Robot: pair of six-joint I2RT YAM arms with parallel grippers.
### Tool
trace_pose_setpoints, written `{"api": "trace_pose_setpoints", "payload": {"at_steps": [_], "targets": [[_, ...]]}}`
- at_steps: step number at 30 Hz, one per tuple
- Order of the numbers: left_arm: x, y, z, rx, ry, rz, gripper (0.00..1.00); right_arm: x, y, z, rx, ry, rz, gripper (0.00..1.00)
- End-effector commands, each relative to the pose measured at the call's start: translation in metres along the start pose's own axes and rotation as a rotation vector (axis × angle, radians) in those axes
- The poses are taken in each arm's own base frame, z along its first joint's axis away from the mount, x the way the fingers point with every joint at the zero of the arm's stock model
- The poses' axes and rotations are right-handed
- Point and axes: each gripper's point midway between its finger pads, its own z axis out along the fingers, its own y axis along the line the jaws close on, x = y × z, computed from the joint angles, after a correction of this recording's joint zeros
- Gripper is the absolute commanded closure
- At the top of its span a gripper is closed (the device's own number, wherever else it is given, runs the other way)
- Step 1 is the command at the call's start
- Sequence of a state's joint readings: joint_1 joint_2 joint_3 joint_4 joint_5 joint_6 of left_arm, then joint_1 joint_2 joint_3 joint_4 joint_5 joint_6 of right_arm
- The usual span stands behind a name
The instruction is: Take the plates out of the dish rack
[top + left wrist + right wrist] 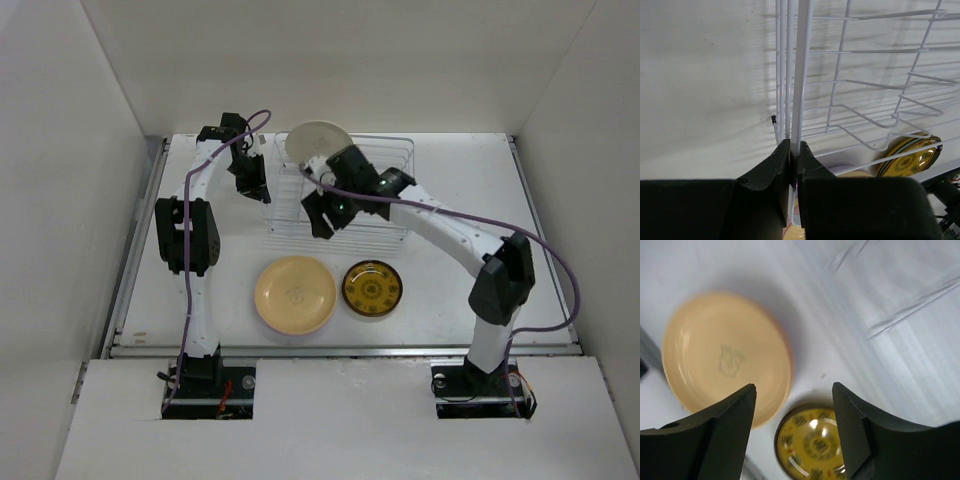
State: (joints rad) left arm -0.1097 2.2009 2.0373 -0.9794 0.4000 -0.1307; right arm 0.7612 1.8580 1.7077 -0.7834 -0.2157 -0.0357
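Note:
The wire dish rack (385, 190) stands at the back middle of the table. A cream plate (318, 142) stands on edge at its back left corner. A yellow-tan plate (295, 294) and a smaller amber-brown patterned plate (372, 287) lie flat in front of the rack. My left gripper (252, 185) is shut on the rack's left rim wire (801, 75). My right gripper (322, 215) hangs open and empty over the rack's front left part. The right wrist view shows the yellow-tan plate (725, 355) and the amber-brown plate (812, 445) below the fingers.
White walls enclose the table on the left, back and right. A metal rail (340, 348) runs along the front edge. The right arm's purple cable (500, 225) arcs over the rack's right side. In the left wrist view the amber-brown plate (912, 157) shows through the rack wires.

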Motion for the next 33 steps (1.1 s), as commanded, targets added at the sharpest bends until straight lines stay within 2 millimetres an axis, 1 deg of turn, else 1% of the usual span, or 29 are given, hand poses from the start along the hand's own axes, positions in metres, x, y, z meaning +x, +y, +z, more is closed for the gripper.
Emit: {"api": "trace_pose_setpoints", "payload": {"at_steps": [1,2,4,5,6,8,9,10,11,12,13,14,15,16,17,18,19,20,21,23,24,25,26,27,28,29,30,31,33], "targets": [[0.014,0.021,-0.007,-0.070,0.035,-0.104,1.00,-0.112,-0.064,-0.075,0.255,-0.426,0.069,0.30],[0.013,0.019,-0.011,-0.069,0.027,-0.101,1.00,-0.131,-0.105,-0.081,0.371,-0.486,0.109,0.30],[0.021,0.018,-0.006,-0.052,0.054,-0.110,1.00,-0.148,-0.140,-0.079,0.445,-0.511,0.118,0.29],[0.021,0.018,-0.006,-0.052,0.054,-0.110,1.00,-0.174,-0.158,-0.101,0.475,-0.584,0.130,0.28],[0.024,0.017,-0.005,-0.039,0.067,-0.114,1.00,-0.173,-0.178,-0.072,0.485,-0.549,0.144,0.28],[0.024,0.015,-0.005,-0.027,0.069,-0.115,1.00,-0.187,-0.192,-0.065,0.481,-0.588,0.144,0.28],[0.025,0.016,-0.001,-0.029,0.079,-0.118,1.00,-0.203,-0.195,-0.065,0.450,-0.656,0.126,0.28],[0.025,0.016,-0.003,-0.029,0.079,-0.108,1.00,-0.204,-0.198,-0.049,0.430,-0.659,0.101,0.26],[0.022,0.016,-0.002,-0.028,0.076,-0.107,1.00,-0.207,-0.199,-0.042,0.421,-0.676,0.080,0.21],[0.019,0.018,-0.003,-0.042,0.065,-0.103,1.00,-0.217,-0.206,-0.045,0.425,-0.729,0.071,0.19],[0.018,0.018,-0.003,-0.042,0.068,-0.093,1.00,-0.214,-0.212,-0.027,0.424,-0.718,0.074,0.18],[0.017,0.020,-0.002,-0.055,0.066,-0.093,1.00,-0.216,-0.220,-0.023,0.423,-0.724,0.075,0.18],[0.014,0.022,-0.004,-0.065,0.054,-0.078,1.00,-0.215,-0.223,-0.015,0.423,-0.720,0.076,0.18],[0.015,0.023,0.000,-0.067,0.064,-0.081,1.00,-0.216,-0.233,-0.002,0.417,-0.722,0.075,0.18],[0.013,0.022,-0.002,-0.066,0.055,-0.078,1.00,-0.217,-0.236,0.005,0.417,-0.729,0.073,0.18],[0.012,0.026,-0.003,-0.067,0.052,-0.087,1.00,-0.213,-0.243,0.015,0.434,-0.723,0.081,0.18],[0.013,0.028,0.001,-0.069,0.062,-0.090,1.00,-0.213,-0.255,0.017,0.489,-0.741,0.098,0.18],[0.014,0.030,0.005,-0.071,0.073,-0.094,1.00,-0.204,-0.263,0.034,0.504,-0.726,0.127,0.18],[0.014,0.029,0.002,-0.071,0.075,-0.086,1.00,-0.203,-0.266,0.037,0.513,-0.725,0.142,0.24],[0.017,0.033,0.010,-0.075,0.101,-0.086,1.00,-0.199,-0.268,0.044,0.513,-0.719,0.143,0.37],[0.019,0.033,0.009,-0.077,0.109,-0.089,1.00,-0.199,-0.267,0.047,0.502,-0.721,0.138,0.53],[0.019,0.031,0.009,-0.068,0.111,-0.089,1.00,-0.197,-0.266,0.045,0.501,-0.718,0.139,0.66],[0.020,0.031,0.013,-0.061,0.122,-0.093,1.00,-0.192,-0.266,0.050,0.501,-0.713,0.140,0.73],[0.022,0.034,0.013,-0.050,0.128,-0.126,1.00,-0.197,-0.264,0.036,0.517,-0.739,0.140,0.80],[0.023,0.031,0.015,-0.030,0.133,-0.138,1.00,-0.196,-0.264,0.032,0.526,-0.748,0.142,0.92],[0.025,0.028,0.015,0.009,0.144,-0.164,1.00,-0.196,-0.263,0.028,0.527,-0.758,0.140,0.97],[0.021,0.025,0.012,0.021,0.126,-0.167,1.00,-0.194,-0.261,0.023,0.533,-0.757,0.124,1.00],[0.020,0.028,0.011,0.020,0.122,-0.175,1.00,-0.194,-0.260,0.019,0.537,-0.756,0.115,1.00],[0.020,0.028,0.011,0.020,0.122,-0.175,1.00,-0.198,-0.255,0.011,0.530,-0.765,0.094,1.00]]}}
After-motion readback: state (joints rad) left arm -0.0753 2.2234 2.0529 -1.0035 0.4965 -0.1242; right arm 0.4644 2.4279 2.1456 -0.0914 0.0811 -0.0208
